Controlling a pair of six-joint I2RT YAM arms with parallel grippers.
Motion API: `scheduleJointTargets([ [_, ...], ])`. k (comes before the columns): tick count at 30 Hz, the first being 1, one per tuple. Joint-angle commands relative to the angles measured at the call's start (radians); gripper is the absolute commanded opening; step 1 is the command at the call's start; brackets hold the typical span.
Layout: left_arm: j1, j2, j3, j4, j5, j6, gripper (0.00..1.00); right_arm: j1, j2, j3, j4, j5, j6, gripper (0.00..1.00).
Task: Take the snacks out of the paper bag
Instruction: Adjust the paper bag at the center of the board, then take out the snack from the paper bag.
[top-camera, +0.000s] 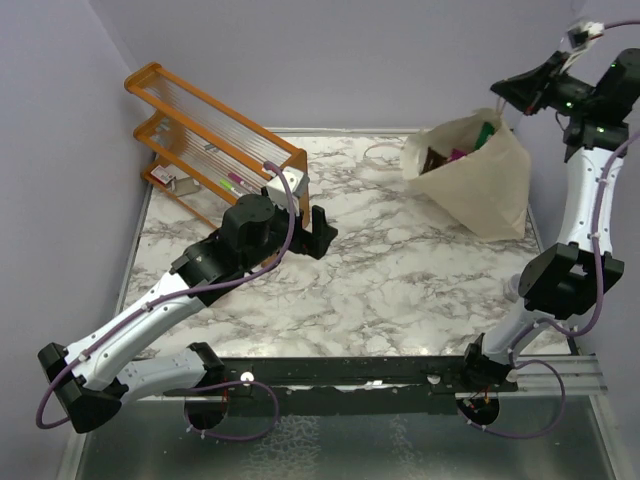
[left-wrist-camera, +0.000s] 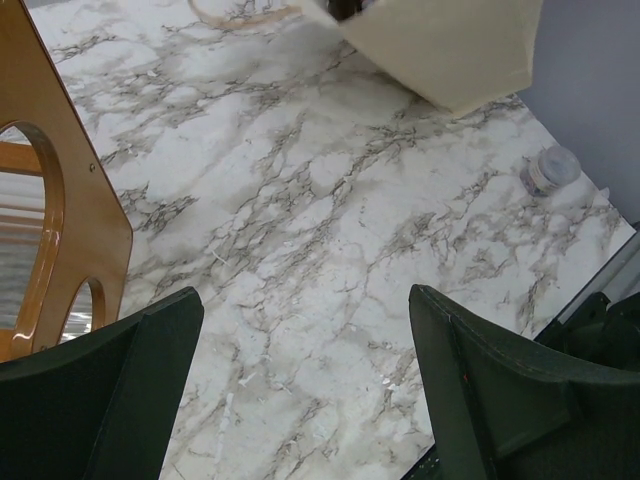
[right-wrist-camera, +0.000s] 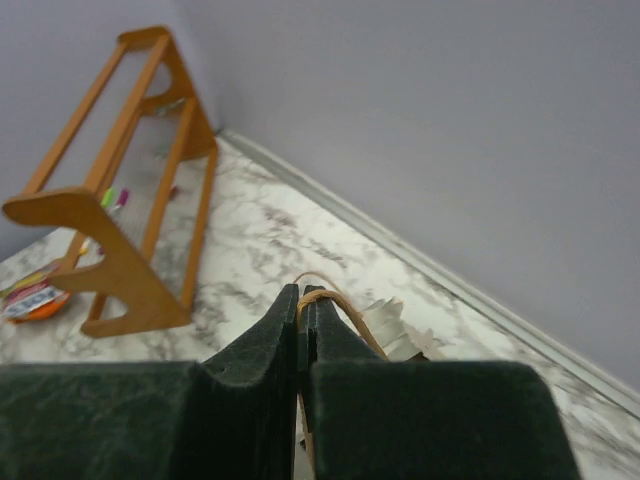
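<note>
Nearest your right wrist lens: the right gripper (right-wrist-camera: 302, 296), fingers pressed together and clamped on the brown string handle (right-wrist-camera: 350, 310) of the paper bag (top-camera: 480, 185). In the overhead view that gripper is raised above the bag, which sits at the far right corner of the table (top-camera: 380, 290), mouth open toward the left. Snacks (top-camera: 440, 157) show inside: dark brown, purple and green packets. Your left gripper (top-camera: 320, 232) hovers over the marble beside the orange rack (top-camera: 215, 130), jaws wide apart.
</note>
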Motion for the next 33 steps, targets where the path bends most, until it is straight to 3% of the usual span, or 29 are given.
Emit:
scheduleJointTargets([
  [1,-0.002,-0.033,-0.012,0.023,0.005,-0.009,0.87,0.15,-0.108,-0.095,0.1,-0.159,-0.059,0.01],
  [5,-0.002,-0.039,-0.027,0.035,0.021,-0.015,0.87,0.233,-0.181,-0.212,0.053,-0.172,-0.073,0.01],
  [9,-0.002,-0.041,-0.042,0.06,0.059,-0.013,0.88,0.238,-0.294,-0.388,0.156,-0.14,0.025,0.01],
  [15,-0.009,-0.033,-0.093,0.175,0.237,-0.02,0.87,0.238,-0.444,-0.65,0.277,-0.032,0.167,0.01],
  [21,-0.154,0.038,-0.086,0.278,0.238,0.037,0.88,0.238,-0.516,-0.673,0.024,0.131,0.09,0.01],
  [26,-0.375,0.159,-0.043,0.345,0.033,0.225,0.9,0.238,-0.607,-0.728,-0.05,0.196,0.049,0.01],
  [29,-0.492,0.231,-0.057,0.444,-0.09,0.475,0.91,0.238,-0.644,-0.744,-0.057,0.215,0.036,0.01],
  [33,-0.527,0.298,-0.135,0.677,-0.107,0.813,0.94,0.238,-0.678,-0.774,-0.022,0.182,0.045,0.01],
])
